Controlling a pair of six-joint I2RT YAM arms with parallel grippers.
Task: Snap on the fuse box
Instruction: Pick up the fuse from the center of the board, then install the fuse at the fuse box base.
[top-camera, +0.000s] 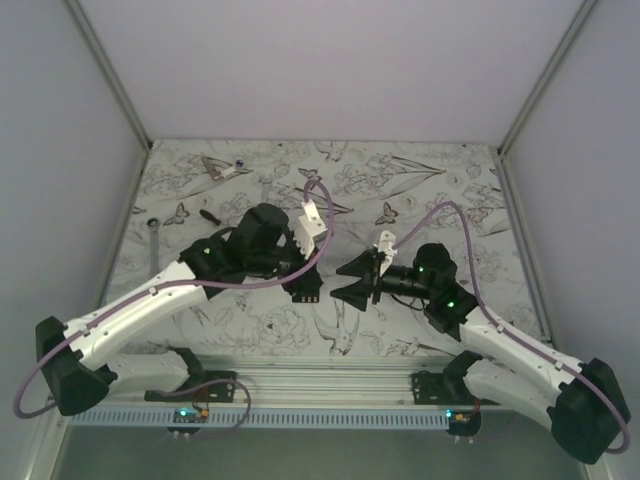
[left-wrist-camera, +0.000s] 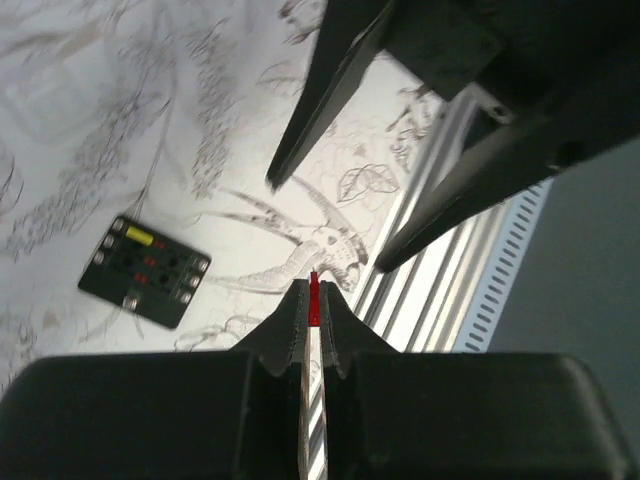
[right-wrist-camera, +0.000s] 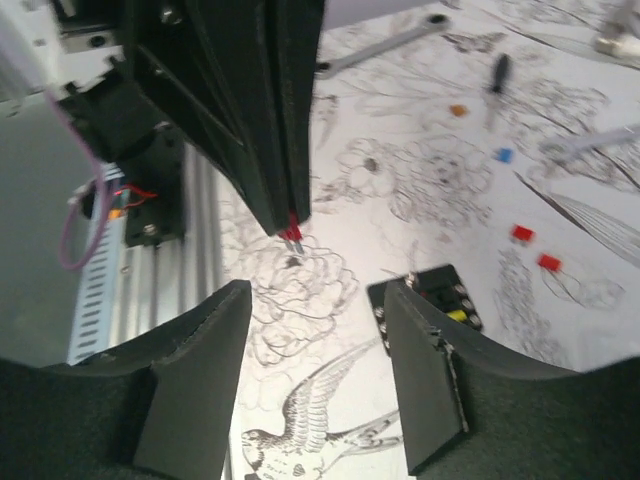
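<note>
**Holding a fuse over the fuse box**

We see the fuse box (left-wrist-camera: 145, 271) lying flat on the flower-printed worktop (left-wrist-camera: 90, 120), near the front rail. It sits apart from both arms, and in the right wrist view one of that arm's own fingers partly hides it.

We judge it light and stiff, a hard plastic block that will likely skate on the worktop under a downward push. The best hold looks like two opposite side edges, leaving the slotted face free.

It is a flat black block, close to square, with pale studs along its edges. One yellow fuse sits near one edge and a few small red ones show in the slots.

The left end effector (left-wrist-camera: 313, 300) is pinched tight on a small red fuse (left-wrist-camera: 314, 292), held clear above the worktop. The right end effector (right-wrist-camera: 318, 295) stands wide apart and carries nothing. A few loose red fuses (right-wrist-camera: 522, 234) lie farther out.
</note>
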